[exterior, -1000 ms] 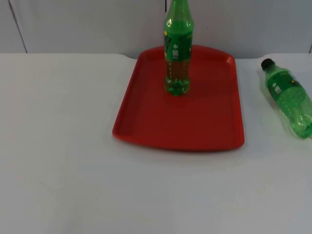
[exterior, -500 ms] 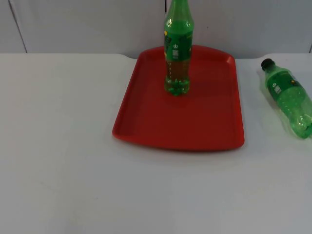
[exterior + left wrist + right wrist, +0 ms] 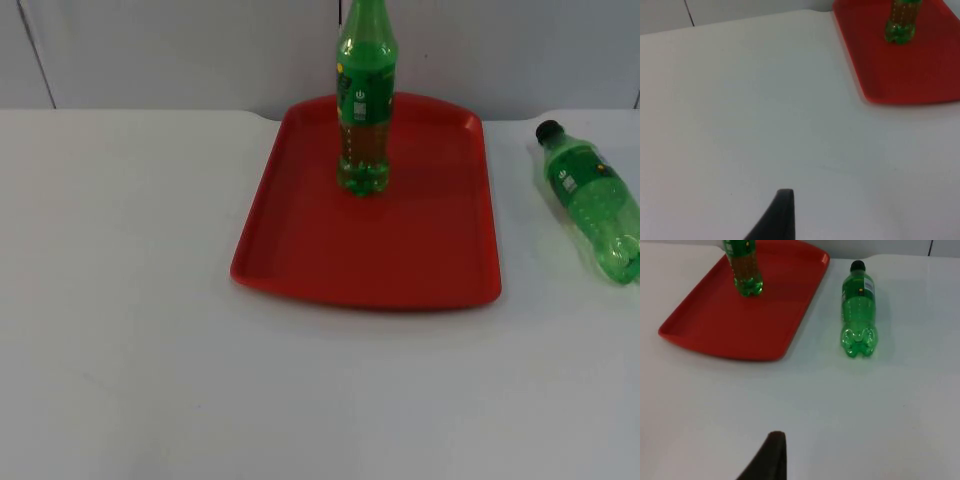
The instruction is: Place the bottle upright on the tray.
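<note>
Nearest, the left claw and the right claw each hang over bare white desk — one black fingertip apiece, so I cannot tell whether either is spread or pressed together. Farther off, the lying bottle rests on its side to the right of the red tray, apart from it. Beyond, the standing bottle is upright on the tray's far half. Risks, as I judge them: the round lying bottle could roll from a skewed pinch — or a carried bottle could topple the standing one.
</note>
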Motion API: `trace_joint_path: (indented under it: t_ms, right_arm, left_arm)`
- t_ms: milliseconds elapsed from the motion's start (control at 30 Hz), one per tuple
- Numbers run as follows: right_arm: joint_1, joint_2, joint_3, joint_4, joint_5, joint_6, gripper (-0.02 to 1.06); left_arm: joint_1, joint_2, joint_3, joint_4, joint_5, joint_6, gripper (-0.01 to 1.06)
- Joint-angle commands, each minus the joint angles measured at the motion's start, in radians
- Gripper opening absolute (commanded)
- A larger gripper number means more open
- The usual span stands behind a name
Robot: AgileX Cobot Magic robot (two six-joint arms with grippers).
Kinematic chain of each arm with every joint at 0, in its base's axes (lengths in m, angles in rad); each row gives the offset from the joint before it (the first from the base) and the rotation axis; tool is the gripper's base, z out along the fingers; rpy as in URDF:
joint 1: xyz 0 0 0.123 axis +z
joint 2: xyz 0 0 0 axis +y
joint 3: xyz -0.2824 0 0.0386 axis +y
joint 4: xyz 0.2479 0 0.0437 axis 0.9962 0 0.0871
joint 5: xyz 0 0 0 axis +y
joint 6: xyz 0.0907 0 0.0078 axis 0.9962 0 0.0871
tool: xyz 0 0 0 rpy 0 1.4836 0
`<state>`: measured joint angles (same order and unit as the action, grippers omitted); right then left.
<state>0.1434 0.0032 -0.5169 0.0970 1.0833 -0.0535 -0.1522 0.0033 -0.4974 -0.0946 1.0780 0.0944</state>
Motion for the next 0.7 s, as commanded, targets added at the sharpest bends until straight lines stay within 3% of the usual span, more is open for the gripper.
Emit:
trace_joint_path:
  t_ms: [0, 667]
  right_arm:
    - [-0.006, -0.003, 0.002, 0.008, -0.006, -0.006, 1.05]
    - [-0.006, 0.012, -0.002, 0.039, -0.017, -0.006, 1.05]
  left_arm:
    - [0.003, -0.003, 0.004, -0.002, -0.001, -0.006, 1.05]
    - [0.003, -0.003, 0.004, -0.002, -0.001, -0.006, 1.05]
